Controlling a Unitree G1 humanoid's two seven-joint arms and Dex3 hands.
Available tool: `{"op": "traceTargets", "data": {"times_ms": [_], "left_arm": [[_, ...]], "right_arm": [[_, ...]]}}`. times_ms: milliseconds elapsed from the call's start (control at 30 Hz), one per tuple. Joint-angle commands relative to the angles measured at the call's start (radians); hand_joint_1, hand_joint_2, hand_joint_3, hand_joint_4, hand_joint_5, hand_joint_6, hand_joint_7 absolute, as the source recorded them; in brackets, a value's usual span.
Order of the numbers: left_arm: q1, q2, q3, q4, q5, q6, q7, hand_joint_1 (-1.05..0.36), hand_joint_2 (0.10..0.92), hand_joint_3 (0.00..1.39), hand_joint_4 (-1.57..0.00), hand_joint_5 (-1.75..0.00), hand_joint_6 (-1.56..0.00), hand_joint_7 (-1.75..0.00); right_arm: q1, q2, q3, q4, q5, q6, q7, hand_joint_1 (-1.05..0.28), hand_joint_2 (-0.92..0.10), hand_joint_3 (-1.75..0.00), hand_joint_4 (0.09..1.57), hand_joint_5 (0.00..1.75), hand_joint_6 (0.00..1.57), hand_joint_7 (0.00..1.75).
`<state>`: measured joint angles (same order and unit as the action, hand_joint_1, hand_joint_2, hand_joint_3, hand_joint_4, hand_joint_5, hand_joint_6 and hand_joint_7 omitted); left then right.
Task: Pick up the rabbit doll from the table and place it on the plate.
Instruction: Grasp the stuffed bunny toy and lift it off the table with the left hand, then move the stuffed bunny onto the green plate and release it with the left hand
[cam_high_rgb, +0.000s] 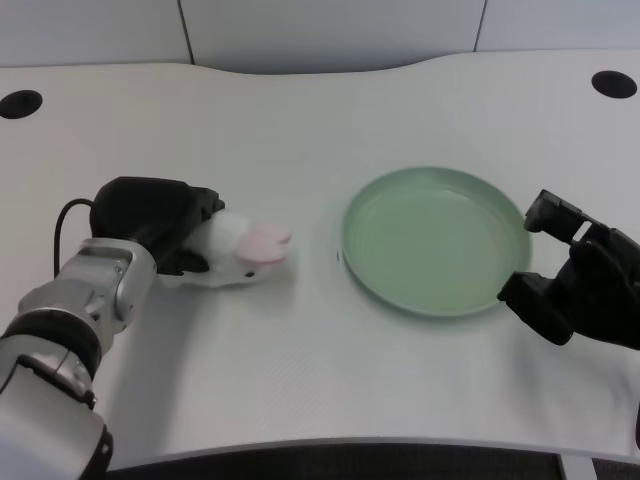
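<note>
At the near left edge of the white table (300, 380), the silver left forearm (70, 320) reached forward and up toward the middle of the tabletop. Its black left hand (160, 222) lay over the rear of the rabbit doll (240, 250), the fingers wrapped around the white body and touching it; whether they truly clamped it or only rested against it could not be told from the head view. The doll lay on the table surface, its pink ear pointing right toward the plate (372, 270), and it was still apart from that plate, with a strip of bare table between them. The green plate sat right of centre, flat on the table. Just beside its right rim waited the right hand (580, 285). Farther back, two dark round holes (20, 103) marked the table's rear corners.
</note>
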<state>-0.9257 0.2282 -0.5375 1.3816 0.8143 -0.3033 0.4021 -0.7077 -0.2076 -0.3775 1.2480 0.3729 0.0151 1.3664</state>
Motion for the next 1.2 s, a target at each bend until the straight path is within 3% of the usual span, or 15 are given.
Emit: {"op": "traceTargets", "data": {"times_ms": [33, 133, 233, 400, 500, 567, 700, 767, 967, 1067, 1200], "left_arm": [[0.009, -0.001, -0.013, 0.014, 0.007, -0.017, 0.000, -0.22, 0.920, 0.02, -0.74, -0.86, -1.12, -0.03], [0.012, 0.001, -0.013, 0.014, 0.003, -0.029, 0.005, -0.23, 0.921, 0.03, -0.72, -0.88, -1.12, -0.02], [0.012, 0.004, -0.012, 0.013, 0.001, -0.037, 0.017, -0.21, 0.914, 0.01, -0.66, -1.07, -1.13, -0.02], [-0.002, 0.008, -0.003, 0.012, -0.009, -0.051, 0.019, -0.18, 0.908, 0.01, -0.68, -1.00, -1.12, -0.01], [-0.025, 0.011, 0.018, 0.009, -0.028, -0.066, 0.007, -0.18, 0.919, 0.01, -0.60, -1.21, -1.13, -0.01], [-0.028, 0.012, 0.021, 0.009, -0.032, -0.069, 0.005, -0.18, 0.921, 0.02, -0.58, -1.25, -1.13, -0.01], [-0.086, 0.028, 0.041, 0.001, -0.049, -0.125, 0.039, -0.18, 0.893, 0.01, -0.64, -1.11, -1.13, -0.01], [-0.103, 0.031, 0.056, -0.001, -0.060, -0.140, 0.037, -0.20, 0.894, 0.00, -0.67, -1.05, -1.13, -0.01], [-0.142, 0.034, 0.065, -0.006, -0.062, -0.188, 0.043, -0.20, 0.877, 0.00, -0.73, -0.98, -1.15, -0.01], [-0.162, 0.025, 0.061, -0.010, -0.059, -0.211, 0.044, -0.19, 0.864, 0.00, -0.75, -1.00, -1.15, -0.01], [-0.179, 0.000, 0.075, -0.011, -0.079, -0.231, 0.010, -0.18, 0.870, 0.00, -0.72, -1.09, -1.15, -0.01]], "right_arm": [[0.003, -0.010, -0.005, -0.008, 0.006, -0.001, 0.001, -0.63, -0.92, -0.01, 1.03, 1.75, 0.81, 1.75], [0.003, -0.010, -0.004, -0.009, 0.005, -0.005, 0.002, -0.62, -0.92, -0.01, 1.03, 1.75, 0.81, 1.75], [0.002, -0.009, -0.004, -0.008, 0.005, -0.001, 0.004, -0.61, -0.91, -0.01, 1.03, 1.75, 0.81, 1.75], [0.001, -0.007, -0.004, -0.009, 0.006, -0.004, 0.006, -0.63, -0.91, -0.01, 1.04, 1.75, 0.83, 1.75], [0.001, -0.006, -0.005, -0.008, 0.006, -0.010, 0.010, -0.64, -0.92, -0.01, 1.05, 1.75, 0.84, 1.75], [0.001, -0.006, -0.005, -0.007, 0.006, -0.011, 0.011, -0.64, -0.92, -0.01, 1.05, 1.75, 0.84, 1.75], [0.000, -0.006, -0.006, -0.006, 0.008, -0.008, 0.020, -0.63, -0.92, -0.02, 1.05, 1.75, 0.84, 1.75], [-0.001, -0.009, -0.003, -0.006, 0.005, -0.002, 0.016, -0.63, -0.91, -0.01, 1.05, 1.75, 0.84, 1.75], [-0.001, -0.011, -0.003, -0.007, 0.004, -0.008, 0.018, -0.64, -0.92, -0.01, 1.05, 1.75, 0.85, 1.75], [0.000, -0.010, -0.002, -0.008, 0.004, -0.010, 0.020, -0.62, -0.92, -0.03, 1.05, 1.75, 0.84, 1.75], [-0.001, -0.008, -0.005, -0.008, 0.007, 0.002, 0.011, -0.62, -0.91, -0.02, 1.04, 1.75, 0.81, 1.73]]}}
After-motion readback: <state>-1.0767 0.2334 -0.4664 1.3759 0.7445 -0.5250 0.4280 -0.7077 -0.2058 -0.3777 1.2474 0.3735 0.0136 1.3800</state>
